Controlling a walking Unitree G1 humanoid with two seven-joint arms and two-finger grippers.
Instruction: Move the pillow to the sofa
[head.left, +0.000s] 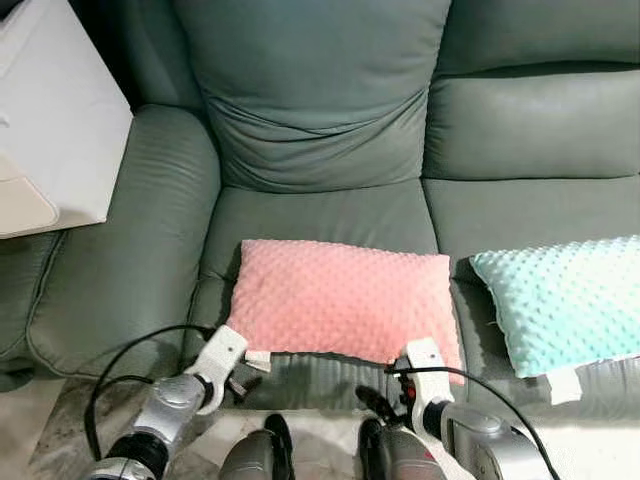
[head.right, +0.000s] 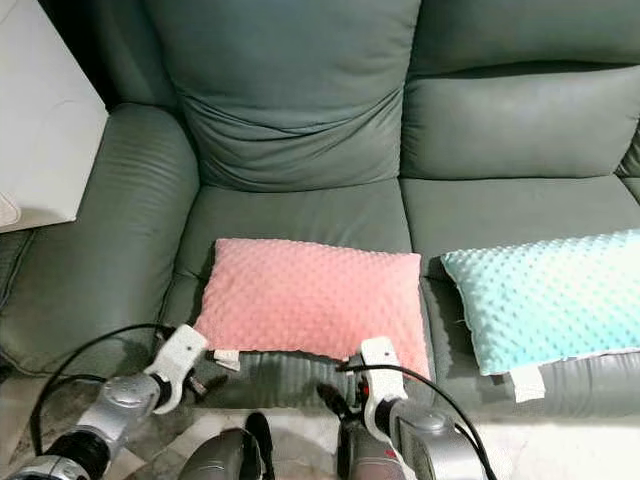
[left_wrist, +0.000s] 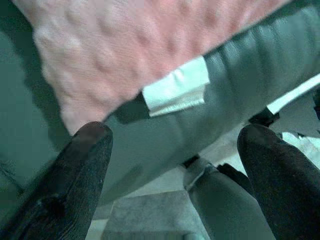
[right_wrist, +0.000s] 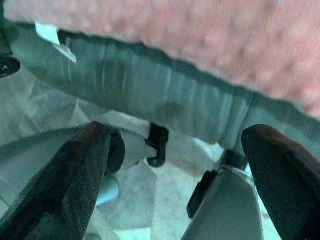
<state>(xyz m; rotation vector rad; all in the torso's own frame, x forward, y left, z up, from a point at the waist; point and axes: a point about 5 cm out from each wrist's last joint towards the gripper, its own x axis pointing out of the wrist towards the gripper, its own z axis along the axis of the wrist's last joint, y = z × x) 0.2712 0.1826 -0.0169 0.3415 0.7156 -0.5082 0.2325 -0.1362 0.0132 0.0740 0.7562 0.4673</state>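
Both arms low at the sofa front: left pincer (left_wrist: 175, 145) spread wide, gripping nothing, just off the pink pillow's near-left corner by its white tag (left_wrist: 176, 92); right pincer (right_wrist: 175, 150) also wide and empty, below the pillow's near edge. Grey-green sofa (head.left: 330, 110) spans the view, and the pink pillow (head.left: 340, 298) lies flat on its left seat cushion, near edge at the seat front. Teal pillow (head.left: 560, 300) sits on the next seat, apart from the pink one, with bare seat behind both.

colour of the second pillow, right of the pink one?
Mint-turquoise pillow, dotted texture, white tag; clearest in the left eye view.
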